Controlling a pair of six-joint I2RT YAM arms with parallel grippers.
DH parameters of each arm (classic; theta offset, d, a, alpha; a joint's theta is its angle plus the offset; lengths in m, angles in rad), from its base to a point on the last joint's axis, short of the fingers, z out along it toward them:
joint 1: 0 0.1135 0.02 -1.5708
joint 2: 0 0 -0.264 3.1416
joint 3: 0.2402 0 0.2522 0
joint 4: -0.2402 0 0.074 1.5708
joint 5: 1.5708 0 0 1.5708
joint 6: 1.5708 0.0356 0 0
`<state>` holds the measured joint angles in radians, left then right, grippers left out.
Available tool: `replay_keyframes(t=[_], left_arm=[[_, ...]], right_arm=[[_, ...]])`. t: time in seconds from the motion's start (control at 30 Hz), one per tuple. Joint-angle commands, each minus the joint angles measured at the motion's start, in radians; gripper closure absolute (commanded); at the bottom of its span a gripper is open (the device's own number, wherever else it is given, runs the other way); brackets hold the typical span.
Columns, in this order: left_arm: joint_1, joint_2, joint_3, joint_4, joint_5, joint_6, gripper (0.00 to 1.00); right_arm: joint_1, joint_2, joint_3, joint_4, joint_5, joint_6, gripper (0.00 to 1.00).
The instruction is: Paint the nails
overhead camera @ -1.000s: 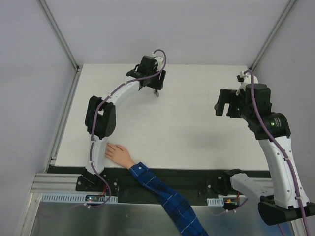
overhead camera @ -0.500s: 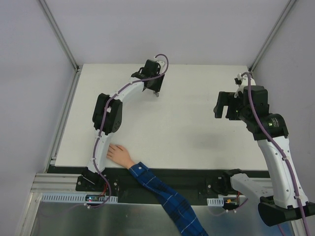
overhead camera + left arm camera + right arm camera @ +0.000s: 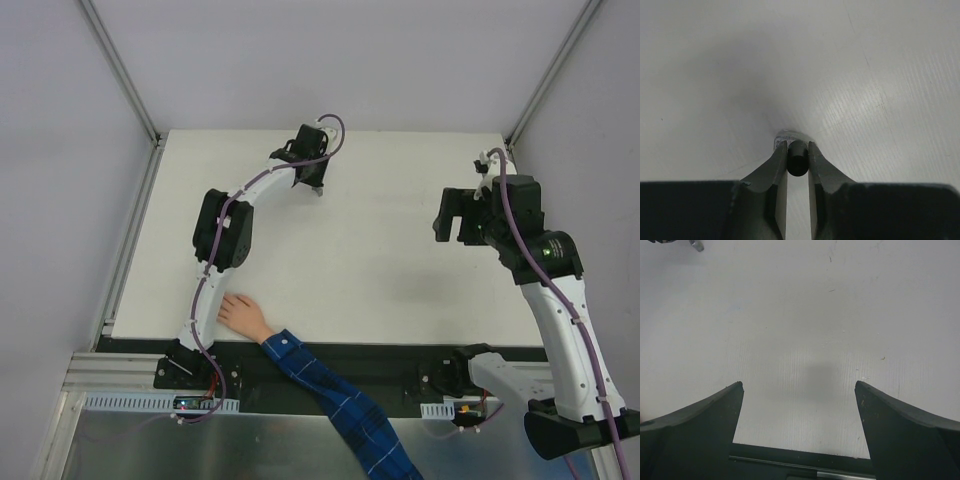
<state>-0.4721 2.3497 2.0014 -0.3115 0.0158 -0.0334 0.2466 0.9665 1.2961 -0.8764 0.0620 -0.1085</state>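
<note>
Two fingers of the left gripper [image 3: 797, 149] clamp a small dark cylindrical cap [image 3: 797, 161].
Its arm arches to the white table's [image 3: 400, 180] far side. The right gripper [image 3: 799, 386] hovers, fingers wide apart. The nails [image 3: 223, 310], on a pale hand [image 3: 245, 317] in a blue plaid sleeve [image 3: 330, 395], lie at the near-left edge.

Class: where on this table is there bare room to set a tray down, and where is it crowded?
Free: the middle of the table, bordered by the left gripper, the right gripper and the hand; also the far left corner. Crowded: the near left edge, where the hand lies beside the left arm.
</note>
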Motion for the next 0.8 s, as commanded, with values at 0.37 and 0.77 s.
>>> replay_keyframes(t=[0.37, 0.77], left_arm=[[-0.008, -0.505, -0.162, -0.202, 0.079, -0.219, 1.00], [-0.008, -1.012, -0.553, -0.434, 0.280, -0.701, 1.00]], right_arm=[[0.166, 0.009, -0.110, 0.212, -0.053, -0.077, 0.03], [0.657, 0.165, -0.231, 0.769, 0.034, -0.264, 0.01]])
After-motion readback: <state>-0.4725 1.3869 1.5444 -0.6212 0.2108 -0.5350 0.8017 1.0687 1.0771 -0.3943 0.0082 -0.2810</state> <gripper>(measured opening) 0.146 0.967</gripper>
